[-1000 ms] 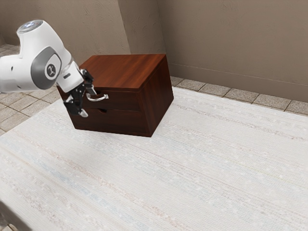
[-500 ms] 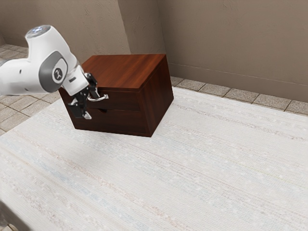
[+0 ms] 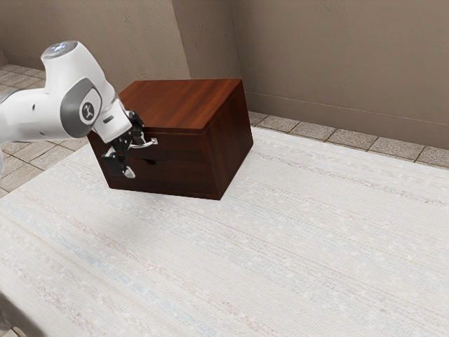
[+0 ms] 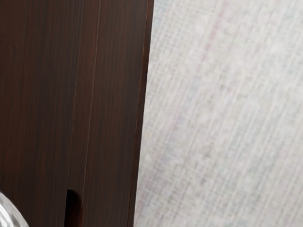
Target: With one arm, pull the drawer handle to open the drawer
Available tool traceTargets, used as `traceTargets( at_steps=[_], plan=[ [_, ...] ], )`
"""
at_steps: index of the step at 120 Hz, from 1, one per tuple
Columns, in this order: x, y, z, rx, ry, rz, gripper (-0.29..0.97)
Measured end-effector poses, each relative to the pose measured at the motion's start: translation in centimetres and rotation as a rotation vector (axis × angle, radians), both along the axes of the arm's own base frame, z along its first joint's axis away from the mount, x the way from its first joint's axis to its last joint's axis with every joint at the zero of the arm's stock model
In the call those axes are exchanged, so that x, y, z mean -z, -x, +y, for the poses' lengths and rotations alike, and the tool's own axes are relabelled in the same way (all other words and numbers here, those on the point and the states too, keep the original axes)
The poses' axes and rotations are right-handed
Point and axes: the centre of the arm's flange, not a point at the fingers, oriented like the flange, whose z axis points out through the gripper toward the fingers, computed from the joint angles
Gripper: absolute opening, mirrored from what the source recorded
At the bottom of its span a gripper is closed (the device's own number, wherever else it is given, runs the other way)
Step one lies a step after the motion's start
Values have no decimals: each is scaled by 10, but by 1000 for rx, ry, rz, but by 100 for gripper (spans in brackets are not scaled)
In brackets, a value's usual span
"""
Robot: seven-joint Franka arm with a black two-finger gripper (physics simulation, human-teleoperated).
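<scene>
Drawer handle [image 3: 145,142], a silver bar, sits on the upper drawer [image 3: 168,146] of a dark wooden cabinet [image 3: 184,105] in the upper left of the exterior view, on the pale table [image 3: 280,246]. The drawer front lies flush with the cabinet, so its contents are hidden. The bar's long axis runs level along the front, and it juts toward the exterior view's left. The black gripper [image 3: 128,149] covers the bar's near end; whether it has closed on it I cannot tell. In the wrist view, the handle [image 4: 6,213] is a cut-off silver blur beside a dark notch [image 4: 72,206].
</scene>
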Motion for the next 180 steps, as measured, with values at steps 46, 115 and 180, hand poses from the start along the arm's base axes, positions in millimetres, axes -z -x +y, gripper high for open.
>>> traceTargets(
  at_steps=[46,115,180],
  plan=[
    [-4,13,2,-3,17,47,67],
    [-19,62,9,16,46,101,59],
    [-18,91,1,59,67,117,64]
  ],
)
